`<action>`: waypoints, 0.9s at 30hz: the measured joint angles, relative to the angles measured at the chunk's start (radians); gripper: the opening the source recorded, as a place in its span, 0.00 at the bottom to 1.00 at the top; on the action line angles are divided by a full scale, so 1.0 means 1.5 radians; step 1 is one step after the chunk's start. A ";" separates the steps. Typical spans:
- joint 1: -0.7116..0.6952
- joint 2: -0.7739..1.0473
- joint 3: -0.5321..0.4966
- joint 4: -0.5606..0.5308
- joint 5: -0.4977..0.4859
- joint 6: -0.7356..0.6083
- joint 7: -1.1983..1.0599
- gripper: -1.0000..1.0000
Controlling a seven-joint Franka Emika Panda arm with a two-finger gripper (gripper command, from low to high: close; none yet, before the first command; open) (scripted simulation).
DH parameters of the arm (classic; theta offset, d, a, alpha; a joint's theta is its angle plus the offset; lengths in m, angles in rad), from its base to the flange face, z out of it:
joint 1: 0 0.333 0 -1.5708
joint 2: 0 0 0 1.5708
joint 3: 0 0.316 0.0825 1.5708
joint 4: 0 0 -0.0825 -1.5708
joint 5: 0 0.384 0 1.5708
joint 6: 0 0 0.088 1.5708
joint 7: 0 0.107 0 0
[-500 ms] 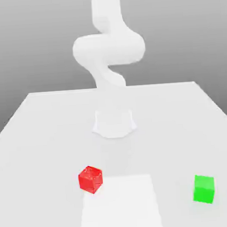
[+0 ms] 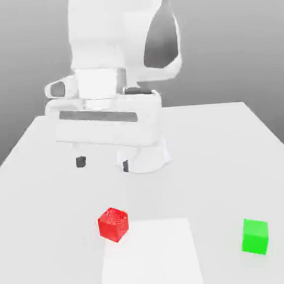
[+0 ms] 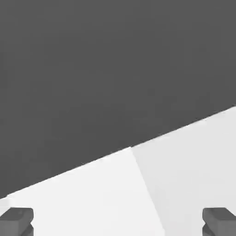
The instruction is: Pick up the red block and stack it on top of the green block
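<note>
Red and glossy, the small speckle-topped cube (image 2: pixel 113 223) sits on the white tabletop (image 2: pixel 45 175) in the exterior view, toward that view's left and at the far left corner of a paler square patch (image 2: pixel 149 257) on the surface. The small plain bright green cube (image 2: pixel 255 236) rests well apart from it, toward the view's right, also flat on the table. My white two-finger gripper (image 2: pixel 102 163) hangs above and behind the red block, clear of it, with its two dark fingertips (image 2: pixel 81 162) spread wide and nothing between them. I see no box, tray or bin anywhere on the table, so there is nothing to check inside.

I judge the red block to be rigid and light, with flat parallel sides that suit a pinch; the shiny finish hints it could slip, so I would take it across two opposite side faces, around mid-height, squared to the block's slight turn. The green block's flat top should take it well if I centre it.

In the hand view, both dark pads (image 3: pixel 16 221) sit far apart at the frame's edges, confirming open jaws. Beyond them lies pale table and the lighter patch (image 3: pixel 83 198), with dark background past the table's edge.
</note>
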 joint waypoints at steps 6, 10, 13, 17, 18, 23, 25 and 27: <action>-0.017 0.191 -0.008 -0.048 0.017 0.148 0.022 0.50; -0.027 0.280 0.004 -0.037 0.026 0.223 0.017 0.00; -0.027 0.280 0.004 -0.037 0.025 0.224 0.018 0.00; -0.028 0.279 0.005 -0.037 0.023 0.223 0.019 0.00; -0.027 0.263 0.004 -0.039 0.021 0.209 0.021 0.00; -0.027 0.150 0.000 -0.055 0.010 0.112 0.028 0.00; -0.011 0.115 0.009 -0.053 0.007 0.074 0.032 0.00; 0.044 0.117 0.039 -0.022 0.003 0.045 0.041 0.00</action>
